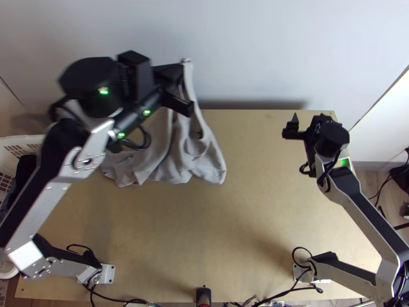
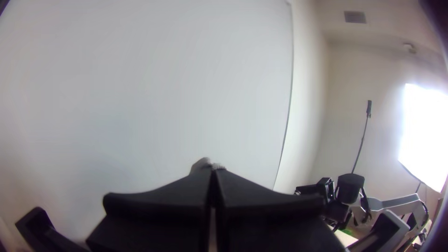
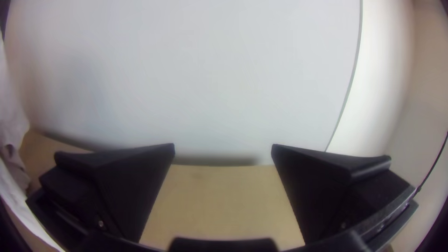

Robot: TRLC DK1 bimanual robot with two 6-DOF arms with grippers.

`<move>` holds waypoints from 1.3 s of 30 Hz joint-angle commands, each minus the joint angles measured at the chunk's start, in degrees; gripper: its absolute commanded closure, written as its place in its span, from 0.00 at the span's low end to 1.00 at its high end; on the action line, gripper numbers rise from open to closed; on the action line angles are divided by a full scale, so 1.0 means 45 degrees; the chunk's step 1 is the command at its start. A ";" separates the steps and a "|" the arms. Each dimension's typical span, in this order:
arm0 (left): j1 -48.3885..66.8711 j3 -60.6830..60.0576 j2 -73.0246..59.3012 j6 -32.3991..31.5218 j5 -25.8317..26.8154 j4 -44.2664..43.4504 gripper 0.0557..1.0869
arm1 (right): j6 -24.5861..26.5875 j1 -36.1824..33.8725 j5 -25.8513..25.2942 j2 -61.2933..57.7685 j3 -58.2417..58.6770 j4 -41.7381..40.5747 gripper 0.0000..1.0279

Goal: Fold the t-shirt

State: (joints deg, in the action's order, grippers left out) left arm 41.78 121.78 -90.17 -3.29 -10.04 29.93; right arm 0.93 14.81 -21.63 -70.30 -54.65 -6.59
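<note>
In the top view my left gripper is raised high at the back left, shut on the grey t-shirt. The cloth hangs in loose folds from it, its lower part bunched near the table's back left. In the left wrist view the fingers of the left gripper meet, with a bit of t-shirt at their tips. My right gripper stands open at the back right, apart from the cloth. In the right wrist view, the right gripper has a wide gap between its fingers, and pale t-shirt cloth hangs off to the side.
A white basket with dark things in it stands beyond the table's left edge. The wooden table has bare wood in front of the cloth and between the arms. A white wall rises behind the table, and cables lie along its near edge.
</note>
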 commanded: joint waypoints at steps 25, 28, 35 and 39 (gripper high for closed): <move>0.0657 0.1064 -0.2384 0.0243 -0.0639 -0.1906 0.97 | -0.4953 0.4366 0.4748 0.0662 0.4430 0.3046 0.06; 0.0579 0.1064 -0.2306 0.0262 -0.0639 -0.1906 0.97 | -0.4992 0.4971 0.4748 -0.0237 0.4391 0.2421 0.06; 0.0481 0.1064 -0.2052 0.0262 -0.0698 -0.1808 0.97 | -0.4894 0.5518 0.4748 -0.1916 0.3454 0.1953 0.06; 0.0442 0.1064 -0.1896 0.0262 -0.0698 -0.1730 0.97 | -0.4777 0.5537 0.4728 -0.2444 0.3434 0.0918 0.06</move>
State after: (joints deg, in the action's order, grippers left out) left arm 44.14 126.54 -99.70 -2.09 -13.13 21.67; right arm -20.97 37.93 -0.38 -76.20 -37.93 2.11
